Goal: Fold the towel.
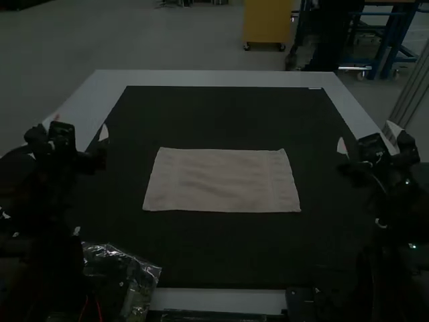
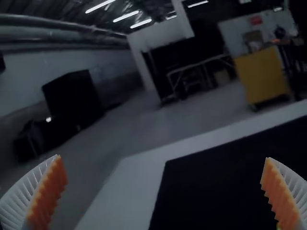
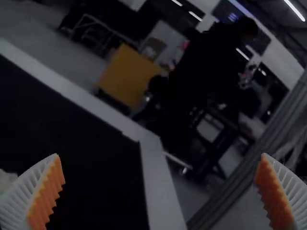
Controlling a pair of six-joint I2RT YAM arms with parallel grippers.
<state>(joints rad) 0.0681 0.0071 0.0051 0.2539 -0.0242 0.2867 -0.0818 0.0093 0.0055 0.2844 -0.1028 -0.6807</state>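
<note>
Left arm: its jaws stand wide apart and empty, orange pads facing each other, just off the towel's left end. From them the towel lies inward and somewhat nearer the robot, flat on the dark mat, its long axis running across from one arm toward the other. Whether it is already doubled I cannot tell. Right arm: jaws likewise released, holding nothing, beyond the towel's right end. Neither arm looks clearly nearer; each has a short edge facing it. Both jaws would need to come inward and tip down, probably to the corners on their own side.
</note>
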